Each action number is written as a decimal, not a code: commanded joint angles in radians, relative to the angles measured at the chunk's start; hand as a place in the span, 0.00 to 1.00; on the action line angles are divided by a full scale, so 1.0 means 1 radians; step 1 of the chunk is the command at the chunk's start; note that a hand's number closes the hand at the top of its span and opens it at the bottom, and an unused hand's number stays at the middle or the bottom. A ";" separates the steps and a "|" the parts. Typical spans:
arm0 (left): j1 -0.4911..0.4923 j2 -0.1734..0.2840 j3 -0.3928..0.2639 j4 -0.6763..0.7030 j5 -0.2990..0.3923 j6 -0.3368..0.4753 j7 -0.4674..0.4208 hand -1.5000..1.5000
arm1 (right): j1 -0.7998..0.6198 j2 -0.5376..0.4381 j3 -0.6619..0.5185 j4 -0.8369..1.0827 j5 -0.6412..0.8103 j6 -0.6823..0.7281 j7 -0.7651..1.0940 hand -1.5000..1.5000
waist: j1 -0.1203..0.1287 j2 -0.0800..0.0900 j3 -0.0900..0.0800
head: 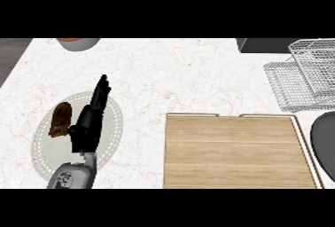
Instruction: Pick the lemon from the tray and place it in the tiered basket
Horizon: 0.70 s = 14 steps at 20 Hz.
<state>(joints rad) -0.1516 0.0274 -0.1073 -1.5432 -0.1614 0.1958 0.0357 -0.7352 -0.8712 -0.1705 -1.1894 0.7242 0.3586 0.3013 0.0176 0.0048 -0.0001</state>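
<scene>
The wooden tray point(235, 153) lies at the lower middle-right with only bare wood showing; I see no lemon on it or anywhere else. At the right edge, further back, stands the white wire tiered basket point(301, 75), with nothing visible in its wire shelves. My left hand point(91, 119) is open, its fingers straight and pointing away from me. It hovers over a white round plate point(46, 146) at the lower left. A dark rounded shape point(325, 142) comes in at the right edge beside the tray; no right hand shows.
A brown oblong food item point(61, 119) lies on the plate just left of my left hand. A grey bowl point(78, 43) with something orange in it sits at the back left. A dark block point(262, 45) stands at the back right behind the basket.
</scene>
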 commanded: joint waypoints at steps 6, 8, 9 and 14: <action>0.017 0.013 -0.003 -0.046 -0.002 -0.017 0.027 0.50 | -0.093 0.056 -0.131 0.288 -0.057 -0.062 -0.006 0.00 | 0.000 -0.002 0.001; 0.032 -0.004 -0.012 -0.019 0.001 -0.015 -0.015 0.50 | -0.119 0.074 -0.127 0.378 -0.054 -0.090 -0.066 0.00 | 0.006 0.003 0.001; 0.050 -0.014 -0.021 0.003 -0.007 -0.009 -0.043 0.50 | -0.133 0.045 -0.158 0.431 -0.075 -0.094 -0.128 0.00 | 0.009 0.005 0.001; 0.037 0.017 0.019 -0.043 0.025 -0.032 0.007 0.50 | -0.163 0.051 -0.274 0.456 -0.172 -0.131 -0.121 0.00 | 0.002 0.000 0.001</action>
<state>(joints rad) -0.1295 0.0356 -0.1030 -1.5732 -0.1589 0.1793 0.0456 -0.8646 -0.8067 -0.3555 -0.8045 0.6149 0.2611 0.2050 0.0172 0.0047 0.0007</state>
